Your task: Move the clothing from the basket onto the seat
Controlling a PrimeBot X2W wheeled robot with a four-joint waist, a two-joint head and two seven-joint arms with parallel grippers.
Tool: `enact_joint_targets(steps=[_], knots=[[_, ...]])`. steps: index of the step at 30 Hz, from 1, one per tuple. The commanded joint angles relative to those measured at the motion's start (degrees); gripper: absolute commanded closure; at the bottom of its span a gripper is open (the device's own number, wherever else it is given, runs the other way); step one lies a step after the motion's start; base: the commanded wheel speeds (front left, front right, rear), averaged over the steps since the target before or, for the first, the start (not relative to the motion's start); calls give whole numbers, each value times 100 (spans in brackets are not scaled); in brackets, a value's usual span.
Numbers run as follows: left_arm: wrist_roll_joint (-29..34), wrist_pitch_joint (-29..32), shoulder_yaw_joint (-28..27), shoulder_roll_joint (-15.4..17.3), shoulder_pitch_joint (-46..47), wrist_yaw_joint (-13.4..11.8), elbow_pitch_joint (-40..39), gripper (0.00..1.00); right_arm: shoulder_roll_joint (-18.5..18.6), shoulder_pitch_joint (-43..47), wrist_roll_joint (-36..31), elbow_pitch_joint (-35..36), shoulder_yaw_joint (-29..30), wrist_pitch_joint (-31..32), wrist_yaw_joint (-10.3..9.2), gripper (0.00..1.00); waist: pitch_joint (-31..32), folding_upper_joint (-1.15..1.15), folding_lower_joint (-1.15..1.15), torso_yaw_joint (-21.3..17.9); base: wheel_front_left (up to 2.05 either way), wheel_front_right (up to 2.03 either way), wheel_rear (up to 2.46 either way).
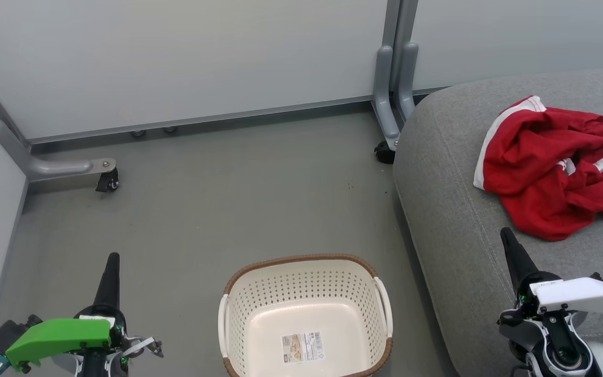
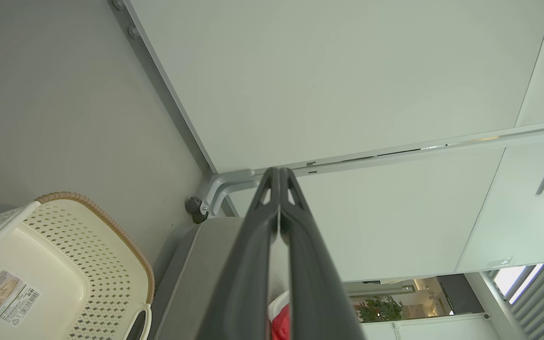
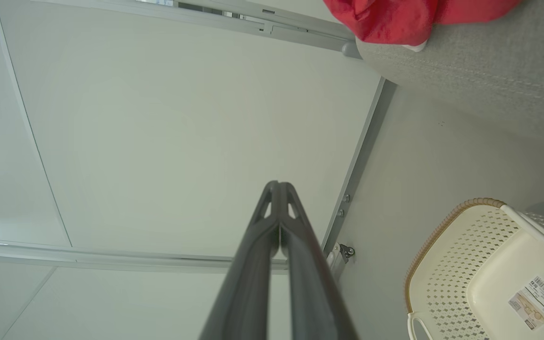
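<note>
1. Red, white-striped soft fabric clothing (image 1: 553, 167) lies crumpled at the far right, on the large light-grey upholstered seat (image 1: 453, 225).
2. The cream perforated plastic basket (image 1: 301, 260) with a brown woven rim stands near centre on the grey floor (image 1: 218, 199).
3. Left gripper (image 1: 112, 260), near left: jaws pressed together, tips meeting.
4. Right gripper (image 1: 504, 235), above the seat's near part: jaws likewise closed.

Left hand (image 1: 112, 260): two long dark fingers (image 2: 253, 245) tapering to a blunt tip, with triangular cut-outs near the ends. Wrist carries a bright green cover (image 1: 58, 337), a small white label, black knobs, a silver bracket and a teal piece at the outer edge. Right hand (image 1: 505, 235): same dark fingers; white cover (image 1: 584, 294) with faint lettering, black and grey housing, round metal-ringed joint, tiny green light
</note>
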State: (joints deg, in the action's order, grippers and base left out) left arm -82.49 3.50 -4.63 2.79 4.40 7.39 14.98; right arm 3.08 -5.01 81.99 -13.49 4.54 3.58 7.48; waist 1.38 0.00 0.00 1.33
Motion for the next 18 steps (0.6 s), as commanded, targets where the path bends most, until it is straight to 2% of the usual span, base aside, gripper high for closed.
enact_joint_targets(steps=[1, 18], knots=[[-137, 35, -36, 41, 138, 14, -47, 100, 11, -96, 135, 4, 32, 44, 3, 100, -11, 0, 0, -9, 0, 0, 0], [-726, 219, -147, 40, 196, 17, -90, 100, -11, -139, 755, -40, 159, 233, 2, 100, -104, 0, 0, -89, 0, 0, 0]])
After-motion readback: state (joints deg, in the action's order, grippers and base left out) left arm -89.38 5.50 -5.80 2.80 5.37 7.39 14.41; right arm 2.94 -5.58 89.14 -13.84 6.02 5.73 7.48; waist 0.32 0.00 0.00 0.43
